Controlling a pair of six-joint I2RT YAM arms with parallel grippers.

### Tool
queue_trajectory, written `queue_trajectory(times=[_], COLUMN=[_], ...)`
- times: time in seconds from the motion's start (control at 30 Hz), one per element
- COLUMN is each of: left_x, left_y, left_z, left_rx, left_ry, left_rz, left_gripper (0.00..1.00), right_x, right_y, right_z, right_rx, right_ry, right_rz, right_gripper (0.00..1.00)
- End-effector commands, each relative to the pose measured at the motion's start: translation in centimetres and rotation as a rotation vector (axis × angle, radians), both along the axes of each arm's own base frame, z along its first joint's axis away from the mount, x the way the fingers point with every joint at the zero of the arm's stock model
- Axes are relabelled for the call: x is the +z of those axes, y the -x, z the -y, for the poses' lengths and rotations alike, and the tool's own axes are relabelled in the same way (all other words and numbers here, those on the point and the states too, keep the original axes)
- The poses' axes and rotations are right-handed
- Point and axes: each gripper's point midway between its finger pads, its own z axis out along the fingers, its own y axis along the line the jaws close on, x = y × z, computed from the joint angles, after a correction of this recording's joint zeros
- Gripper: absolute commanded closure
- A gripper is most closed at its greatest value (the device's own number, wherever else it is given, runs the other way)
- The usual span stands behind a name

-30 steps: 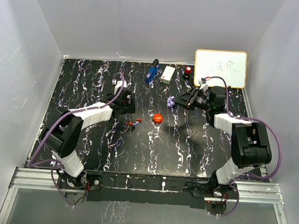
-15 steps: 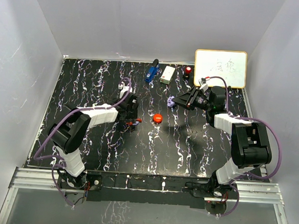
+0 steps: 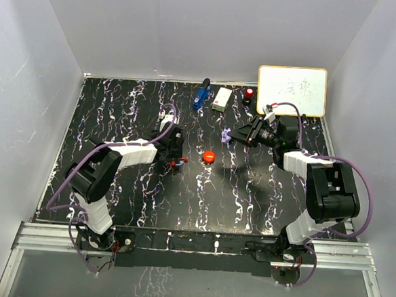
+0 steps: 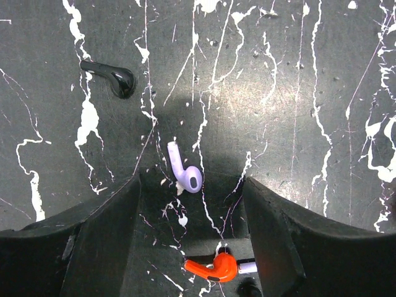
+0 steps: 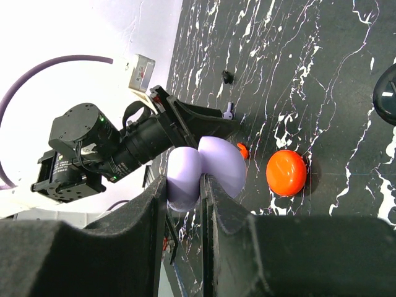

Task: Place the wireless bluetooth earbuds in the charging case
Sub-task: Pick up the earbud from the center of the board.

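My left gripper (image 4: pixel 192 213) is open and low over the table, in the top view (image 3: pixel 174 156) left of centre. A lilac earbud (image 4: pixel 184 174) lies just ahead of its fingertips, and an orange-red earbud (image 4: pixel 216 267) lies between its fingers, touching neither. A black earbud (image 4: pixel 115 77) lies further off to the left. My right gripper (image 5: pixel 184 185) is shut on one half of an open lilac charging case (image 5: pixel 185 176) and holds it above the table (image 3: pixel 227 133).
A round red puck (image 3: pixel 209 157) lies mid-table and shows in the right wrist view (image 5: pixel 286 172). At the back stand a blue object (image 3: pixel 201 94), a white box (image 3: pixel 222 98), a red-capped item (image 3: pixel 249 93) and a whiteboard (image 3: pixel 292 90).
My left gripper has moved right and nearer, coming down over the earbuds. The right gripper with the lilac case has barely moved.
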Motion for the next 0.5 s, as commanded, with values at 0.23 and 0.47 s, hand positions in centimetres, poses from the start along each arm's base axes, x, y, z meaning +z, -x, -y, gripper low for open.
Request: queue_trajectory(times=[0.23, 0.47], left_x=[0.1, 0.9], left_y=[0.1, 0.4], left_z=[3.6, 3.5], left_rx=[-0.103, -0.09], left_ry=[0.142, 0.137], left_rz=[-0.019, -0.014], left_gripper=[0.34, 0.35], right_x=[1.4, 1.4], right_y=[0.0, 0.0], right_z=[-0.1, -0.1], right_rx=[0.018, 0.018], right_ry=[-0.008, -0.008], right_rz=[0.079, 0.081], right_gripper=[1.0, 1.0])
